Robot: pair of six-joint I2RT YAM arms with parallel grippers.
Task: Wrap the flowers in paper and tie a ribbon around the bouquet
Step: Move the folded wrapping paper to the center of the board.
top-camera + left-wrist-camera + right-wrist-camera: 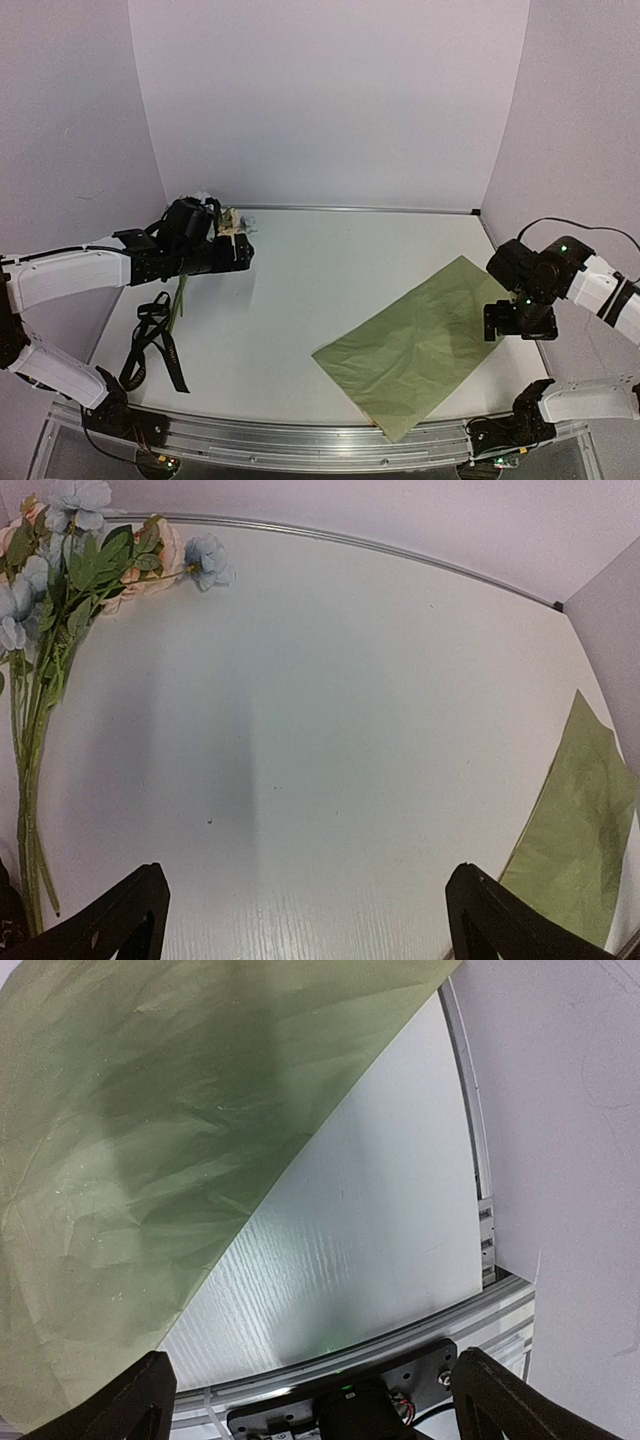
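worktop [330, 270]: white, carries everything.
paper [420, 345]: flat, green face up, front right; near corner at the front rail.
ribbon [155, 340]: loose loops front left, beside the stems.
flowers [60, 570]: lying far left, well apart from paper.
left gripper [305, 915]: wide open, empty, just right of flowers.
right gripper [520, 320]: wide open, empty, at paper's right edge.
step: likely the start; nothing wrapped yet.
next: probably pinch the stems low, lay flowers on paper.

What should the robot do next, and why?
Probably the left claw should reach over to the flowers and close on their stems. They lie on the table beside that open, empty claw, apart from the green paper, so they likely need carrying over first.
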